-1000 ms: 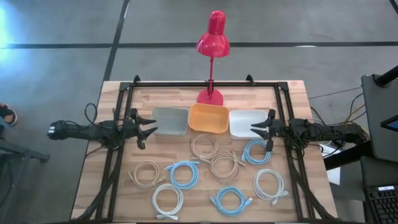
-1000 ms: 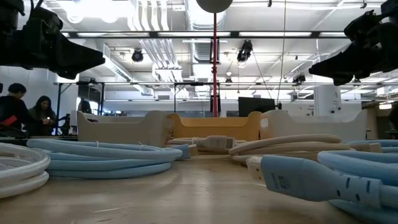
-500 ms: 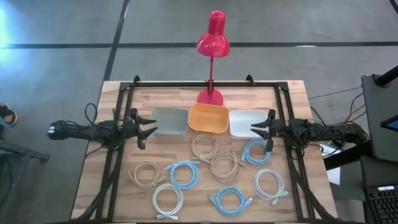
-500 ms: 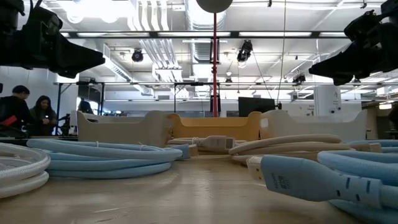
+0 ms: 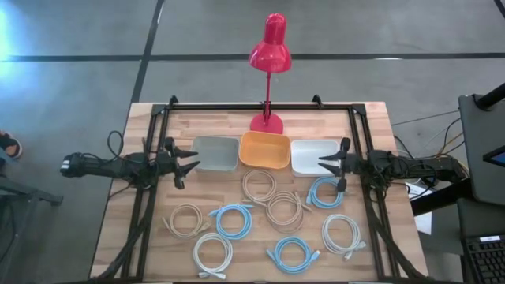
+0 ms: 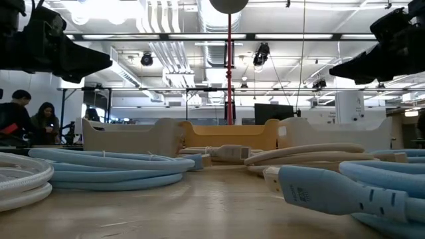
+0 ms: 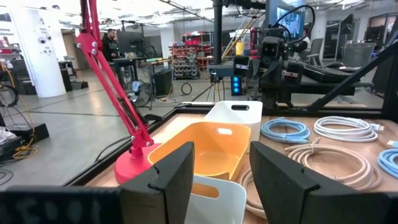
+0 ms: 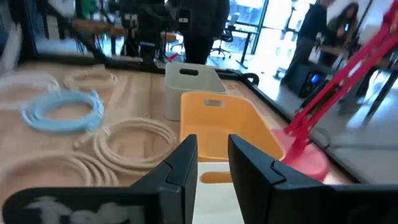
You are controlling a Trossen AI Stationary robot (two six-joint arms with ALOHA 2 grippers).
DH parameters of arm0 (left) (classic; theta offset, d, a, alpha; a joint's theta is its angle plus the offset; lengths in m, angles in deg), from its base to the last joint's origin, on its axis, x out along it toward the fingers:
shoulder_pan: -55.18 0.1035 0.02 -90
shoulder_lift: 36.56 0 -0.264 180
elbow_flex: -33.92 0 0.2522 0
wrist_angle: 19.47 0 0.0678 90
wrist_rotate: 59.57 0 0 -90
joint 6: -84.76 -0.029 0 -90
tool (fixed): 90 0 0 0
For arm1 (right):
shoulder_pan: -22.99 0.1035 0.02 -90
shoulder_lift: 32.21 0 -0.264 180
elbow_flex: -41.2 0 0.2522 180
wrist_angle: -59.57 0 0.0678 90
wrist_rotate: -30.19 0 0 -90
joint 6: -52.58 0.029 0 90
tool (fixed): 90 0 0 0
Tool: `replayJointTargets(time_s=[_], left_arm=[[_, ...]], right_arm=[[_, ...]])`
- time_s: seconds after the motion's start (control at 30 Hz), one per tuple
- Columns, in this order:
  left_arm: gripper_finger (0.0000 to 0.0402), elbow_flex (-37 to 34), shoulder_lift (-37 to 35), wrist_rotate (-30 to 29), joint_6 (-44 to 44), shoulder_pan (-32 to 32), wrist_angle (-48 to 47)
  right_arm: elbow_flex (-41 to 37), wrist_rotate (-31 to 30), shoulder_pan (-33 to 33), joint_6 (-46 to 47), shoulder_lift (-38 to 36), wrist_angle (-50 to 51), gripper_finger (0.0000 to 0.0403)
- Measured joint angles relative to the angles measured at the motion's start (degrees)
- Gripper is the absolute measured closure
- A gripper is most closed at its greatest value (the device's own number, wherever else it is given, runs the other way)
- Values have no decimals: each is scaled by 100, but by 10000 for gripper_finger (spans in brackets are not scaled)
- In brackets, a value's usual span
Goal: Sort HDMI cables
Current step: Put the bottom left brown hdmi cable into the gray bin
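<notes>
From above, your bench (image 5: 150,237) carried three bins in a row toward its far edge, grey (image 5: 215,153), orange (image 5: 264,150) and white (image 5: 313,155), with the red lamp (image 5: 268,75) standing on its base just behind the orange one. The HDMI cables (image 5: 285,210) lay as eight loose coils across the near half: tan coils (image 5: 259,186) clustered at the middle and one near the left edge, light blue coils (image 5: 233,220) spread between them, white coils (image 5: 213,253) closest to the near edge. Your left gripper (image 5: 192,162) hung at the left edge beside the grey bin, jaws partly open and holding nothing; your right gripper (image 5: 323,163) hung at the right edge beside the white bin, just above one blue coil (image 5: 324,192), jaws parted a modest way and likewise empty. At bench height, a blue connector (image 6: 312,189) and blue cable loops (image 6: 113,169) filled the foreground, the three bins stood behind them, and two people (image 6: 26,119) sat in the room far beyond the left edge. Your left wrist camera looked between its spread fingers (image 7: 168,177) at the orange bin, with the lamp arm (image 7: 112,81) off to the left. Your right wrist camera showed its fingers (image 8: 183,168) with a narrow gap, the orange bin (image 8: 224,127) straight ahead and coils on the bench beside it.
</notes>
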Motion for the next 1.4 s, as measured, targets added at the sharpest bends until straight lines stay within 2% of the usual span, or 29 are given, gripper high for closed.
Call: replayJointTargets(time_s=[0.1,0.27,0.4,0.57,0.77,0.9,1.1,1.2,1.4], left_arm=[[225,0,2,-191,-19,0,42],[225,0,12,-212,141,1,60],[225,0,13,-159,493,1,63],[225,43,13,180,804,1,144],[225,966,322,326,1091,1,-1163],[225,1692,688,691,1095,0,-2065],[225,2635,1325,804,1407,-2,-3442],[225,2758,1707,1036,1636,-2,-3702],[225,2743,2514,2142,2031,-27,-3784]], right_arm=[[0,-36,-4,552,4,-68,319],[-119,-44,-2,194,8,-1162,319],[-208,-46,-2,404,34,-2272,319],[-208,-63,-6,63,40,-2772,319],[-154,-61,-4,325,340,-2785,317],[179,-18,-2,459,940,-2785,304],[951,20,-2,433,2339,-2761,267],[1297,4,-2,413,3110,-2745,252],[1835,1,-2,595,4633,-2744,237]])
